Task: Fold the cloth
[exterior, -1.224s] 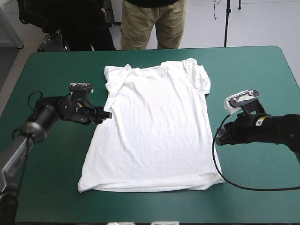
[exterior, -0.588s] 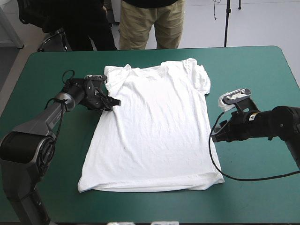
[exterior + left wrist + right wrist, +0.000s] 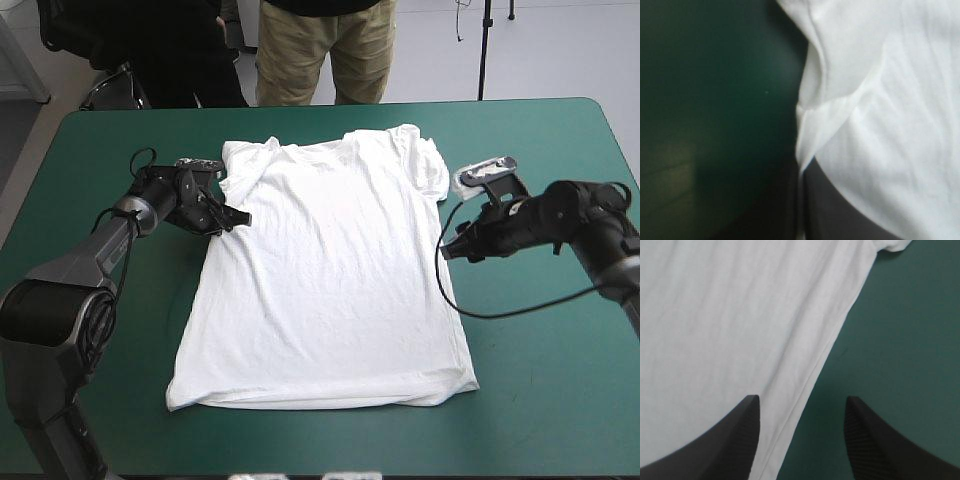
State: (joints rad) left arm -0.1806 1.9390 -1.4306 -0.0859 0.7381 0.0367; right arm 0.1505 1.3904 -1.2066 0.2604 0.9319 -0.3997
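One T-shirt (image 3: 330, 270) lay spread flat mid-worktop (image 3: 560, 400), collar toward far edge, hem toward near edge. Two pincers flanked it, one each side. Your right pincer (image 3: 447, 250) stood partly open, gripping nothing, shirt's right side edge running between its fingers (image 3: 715, 445). Your left pincer (image 3: 238, 214) sat at shirt's left edge by sleeve, its fingers closed.

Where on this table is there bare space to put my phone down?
The widest bare teal-green cover is the near-right corner, between the T-shirt and the table's right edge. The far-right and far-left corners are bare too. Crowded: both side edges of the T-shirt, where the left gripper and right gripper sit.
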